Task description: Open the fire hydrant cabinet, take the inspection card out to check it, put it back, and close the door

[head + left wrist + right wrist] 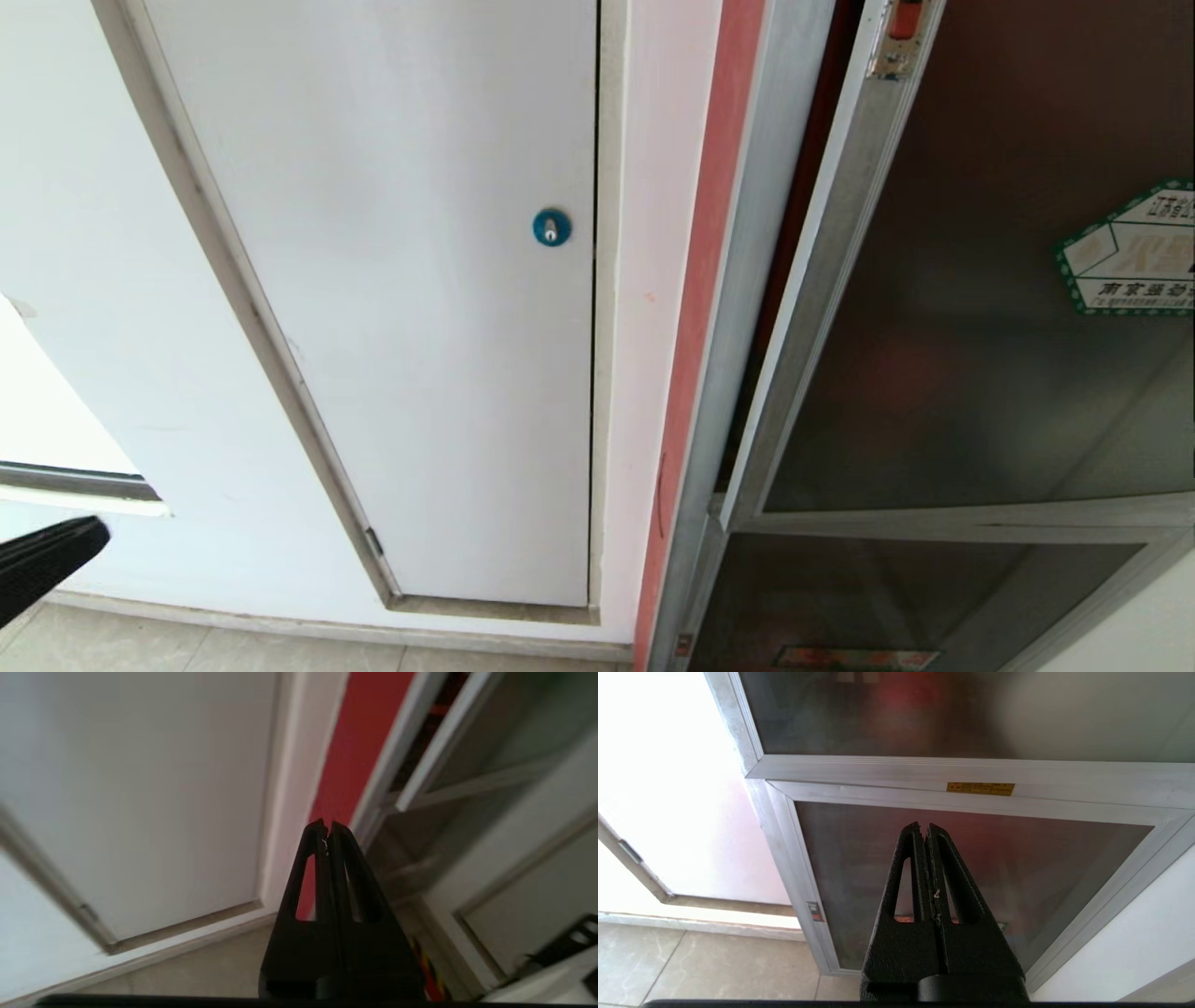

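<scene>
Item one — the fire hydrant cabinet (pixel 747 308): you find its silver metal frame on the right half of the head view, from about 1 o'clock down to 5 o'clock, with a red strip (pixel 705 280) running along its left edge against the white wall.

Item two, the door (pixel 971 308): a large dark tinted glass pane in a silver frame, at 3 o'clock in the head view. A green-edged white hexagonal sticker (pixel 1130 252) with Chinese text sits at its right side, cut by the picture's edge. A dark gap shows between the door's left edge and the cabinet frame; whether the door is fully latched you cannot tell.

Item three, the lower glass door (pixel 971 877): below the crossbar (pixel 971 772), which carries a small brass plate (pixel 980 788).

Item four, the white panel (pixel 401 280): left of the cabinet, with a blue round lock (pixel 552 227) near its right edge, at the centre of the head view.

Item five — the left gripper (pixel 327 833): black, jaws pressed together and holding nothing, pointing toward the red strip where wall meets cabinet. In the head view only a black part of the arm (pixel 47 560) shows at 8 o'clock.

Item six, the right gripper (pixel 926 833): jaws closed tight, empty, in front of the lower glass door, just under the brass plate as its own camera sees it.

Item seven, the tiled floor (pixel 705 966): pale, below wall and cabinet.

The inspection card shows in none of your views.
</scene>
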{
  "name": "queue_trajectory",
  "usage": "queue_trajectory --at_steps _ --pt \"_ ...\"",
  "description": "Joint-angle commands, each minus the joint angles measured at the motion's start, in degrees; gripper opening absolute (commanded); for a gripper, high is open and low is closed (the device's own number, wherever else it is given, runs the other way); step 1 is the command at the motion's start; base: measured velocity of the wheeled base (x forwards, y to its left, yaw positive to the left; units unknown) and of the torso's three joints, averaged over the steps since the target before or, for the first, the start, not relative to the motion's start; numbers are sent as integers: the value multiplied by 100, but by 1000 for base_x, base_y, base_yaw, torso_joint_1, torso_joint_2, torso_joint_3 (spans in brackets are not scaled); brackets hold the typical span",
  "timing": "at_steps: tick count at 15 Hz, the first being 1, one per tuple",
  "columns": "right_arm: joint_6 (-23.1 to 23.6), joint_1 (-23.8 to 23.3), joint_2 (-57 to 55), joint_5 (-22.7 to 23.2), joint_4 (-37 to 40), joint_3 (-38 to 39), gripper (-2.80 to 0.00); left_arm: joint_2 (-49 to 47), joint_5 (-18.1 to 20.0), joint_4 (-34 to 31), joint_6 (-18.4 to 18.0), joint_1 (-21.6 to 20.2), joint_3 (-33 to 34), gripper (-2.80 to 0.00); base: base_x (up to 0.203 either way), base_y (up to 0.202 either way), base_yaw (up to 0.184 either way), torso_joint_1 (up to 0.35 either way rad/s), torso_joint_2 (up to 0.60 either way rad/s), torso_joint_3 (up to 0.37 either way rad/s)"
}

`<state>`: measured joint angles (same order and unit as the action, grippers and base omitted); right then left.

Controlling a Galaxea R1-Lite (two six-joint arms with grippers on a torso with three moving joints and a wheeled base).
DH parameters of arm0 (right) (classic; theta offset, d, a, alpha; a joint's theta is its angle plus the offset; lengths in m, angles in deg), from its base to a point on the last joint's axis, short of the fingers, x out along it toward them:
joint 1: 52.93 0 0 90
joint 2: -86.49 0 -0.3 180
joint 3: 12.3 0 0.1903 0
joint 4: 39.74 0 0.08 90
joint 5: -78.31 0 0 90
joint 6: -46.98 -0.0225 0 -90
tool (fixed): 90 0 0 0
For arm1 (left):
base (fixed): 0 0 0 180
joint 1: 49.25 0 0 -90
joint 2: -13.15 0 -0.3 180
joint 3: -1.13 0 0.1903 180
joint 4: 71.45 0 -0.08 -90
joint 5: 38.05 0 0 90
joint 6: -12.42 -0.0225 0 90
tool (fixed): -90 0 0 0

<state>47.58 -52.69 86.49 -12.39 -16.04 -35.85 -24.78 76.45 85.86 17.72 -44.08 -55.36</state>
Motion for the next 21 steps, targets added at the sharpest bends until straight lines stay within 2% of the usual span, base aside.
queue_trajectory --at_steps 1,4,9,13,17,21 --pt "2 2 -9 0 2 1 -280 -1522 338 6 16 384 -643 -280 0 0 0 0 0 0" --pt "2 2 -9 0 2 1 -280 -2813 614 22 28 1169 -1528 -280 0 0 0 0 0 0" --pt "2 2 -9 0 2 1 -280 -4636 714 389 40 2323 -2848 -280 0 0 0 0 0 0" --pt "2 2 -9 0 2 1 -280 -5646 709 1035 54 2782 -3608 -280 0 0 0 0 0 0" --pt "2 2 -9 0 2 1 -280 -6383 711 1116 51 3124 -4507 -280 0 0 0 0 0 0" --pt "2 2 -9 0 2 3 -280 -6924 699 1118 70 3542 -5053 -280 0 0 0 0 0 0"
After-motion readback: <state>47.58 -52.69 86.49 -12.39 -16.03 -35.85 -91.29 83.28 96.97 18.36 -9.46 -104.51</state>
